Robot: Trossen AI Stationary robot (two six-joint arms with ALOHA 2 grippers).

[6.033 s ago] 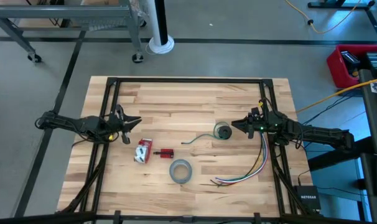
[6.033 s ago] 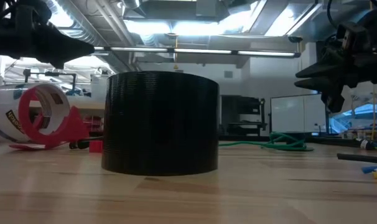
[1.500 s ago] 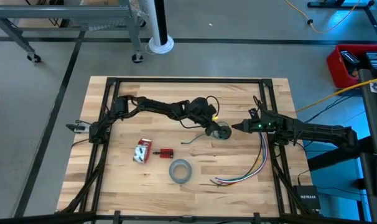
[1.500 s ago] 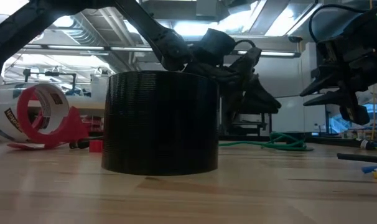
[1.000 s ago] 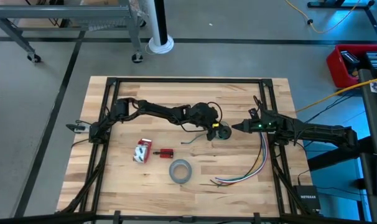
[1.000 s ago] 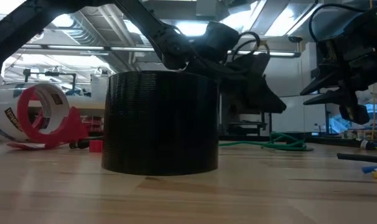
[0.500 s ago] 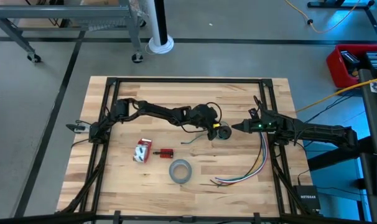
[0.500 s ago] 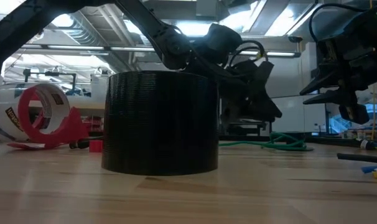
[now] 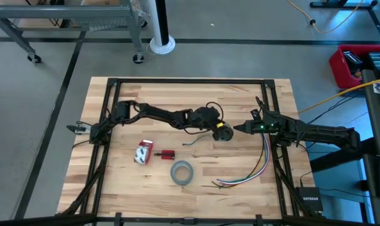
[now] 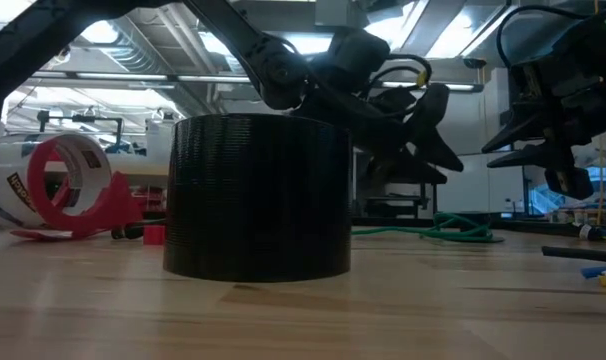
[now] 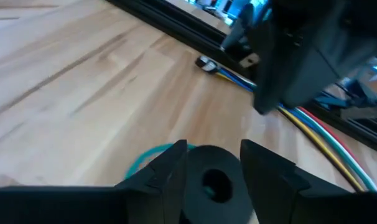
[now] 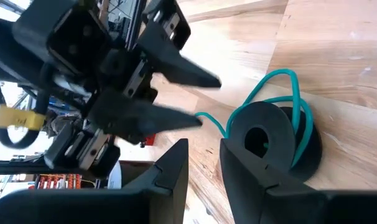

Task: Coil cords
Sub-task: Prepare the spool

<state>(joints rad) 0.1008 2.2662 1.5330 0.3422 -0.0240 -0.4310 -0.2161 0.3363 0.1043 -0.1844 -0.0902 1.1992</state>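
Across the wooden counter (image 9: 177,94) with its black frame, the left arm reaches from its base at the left edge out toward the middle, and the right arm stretches in from the right edge, so that the two meet near the centre-right. Left end effector (image 9: 219,130) hangs just over the small round dark spool (image 9: 223,132) of the cord, its two fingers spread apart with the spool showing between them in the left wrist view (image 11: 213,183); whether they touch it cannot be told. Right end effector (image 9: 238,128) sits just beside the spool on its right side, fingers a little apart and holding nothing, pointing at the spool and at the left end effector in its own wrist view (image 12: 198,165). From the spool the thin cord (image 9: 193,141), teal-green in the wrist views, loops around the disc (image 12: 282,99) and trails away toward the counter's near-left. Nearer the front edge lies a grey tape roll (image 9: 182,172), which fills the low view as a dark cylinder (image 10: 258,195). Along the right side of the counter runs a bunch of multicoloured wires (image 9: 256,166). Left of the tape roll stands a red-and-white tape dispenser (image 9: 143,151), and just beside it a small red block (image 9: 167,154).
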